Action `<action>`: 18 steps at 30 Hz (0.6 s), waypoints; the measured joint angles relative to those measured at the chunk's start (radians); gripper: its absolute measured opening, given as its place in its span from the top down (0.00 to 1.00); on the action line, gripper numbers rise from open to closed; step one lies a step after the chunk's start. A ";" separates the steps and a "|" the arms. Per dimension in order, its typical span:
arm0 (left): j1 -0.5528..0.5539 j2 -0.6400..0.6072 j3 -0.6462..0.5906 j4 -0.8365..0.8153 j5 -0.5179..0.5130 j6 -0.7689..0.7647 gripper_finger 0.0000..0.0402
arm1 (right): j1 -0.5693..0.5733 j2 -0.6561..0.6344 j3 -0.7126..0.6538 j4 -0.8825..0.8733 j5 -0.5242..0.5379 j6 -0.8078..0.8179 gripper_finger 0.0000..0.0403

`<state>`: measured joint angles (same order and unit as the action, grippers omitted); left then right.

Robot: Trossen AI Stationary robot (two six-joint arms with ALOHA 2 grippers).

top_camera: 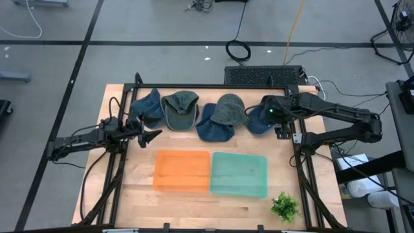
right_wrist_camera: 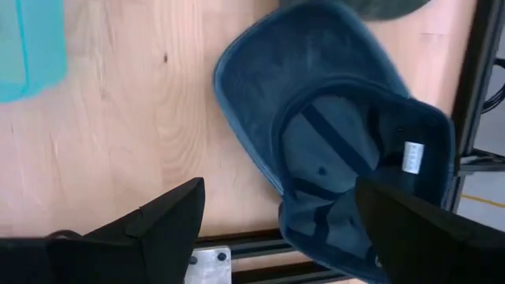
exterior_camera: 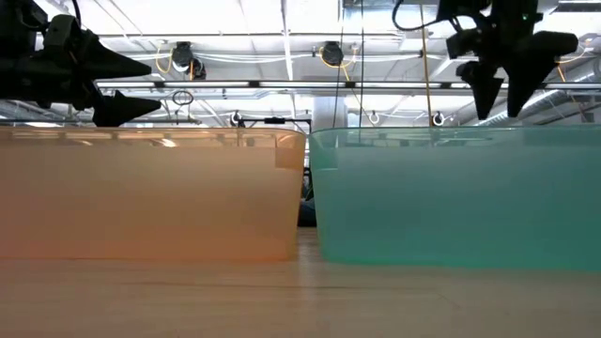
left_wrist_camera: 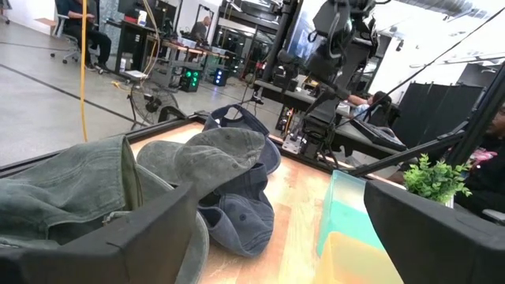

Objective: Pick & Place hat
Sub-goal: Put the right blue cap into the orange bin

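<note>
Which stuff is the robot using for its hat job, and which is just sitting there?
For the job:
- hats
- orange bin
- teal bin
- left gripper, open
- right gripper, open over the blue hat

Just lying about:
- plant

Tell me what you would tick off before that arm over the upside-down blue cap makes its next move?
1. Right pincer open: ok, fingers spread wide.
2. Right pincer over a hat: ok, the upturned blue cap lies below it, untouched.
3. Nothing held already: ok, both pincers carry nothing.
4. Left pincer out of the way: ok, open, at the far-left hat.
5. Bins ready: orange bin and teal bin look empty from above: ok.
6. Which bin this cap belongs in: cannot tell.
</note>
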<state>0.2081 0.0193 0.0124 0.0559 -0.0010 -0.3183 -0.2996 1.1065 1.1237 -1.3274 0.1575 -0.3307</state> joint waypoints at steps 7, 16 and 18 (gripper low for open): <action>0.000 0.000 0.000 0.000 0.000 0.000 0.05 | 0.000 0.000 -0.103 0.068 0.000 -0.087 0.22; 0.000 0.000 0.000 0.000 0.000 0.000 0.07 | 0.000 0.000 -0.209 0.175 0.000 -0.105 0.22; 0.000 0.000 0.000 0.000 0.000 0.000 0.07 | 0.000 0.000 -0.230 0.212 0.000 -0.110 0.22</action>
<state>0.2081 0.0193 0.0124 0.0556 -0.0010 -0.3183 -0.2993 1.1061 0.8933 -1.1156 0.1572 -0.4408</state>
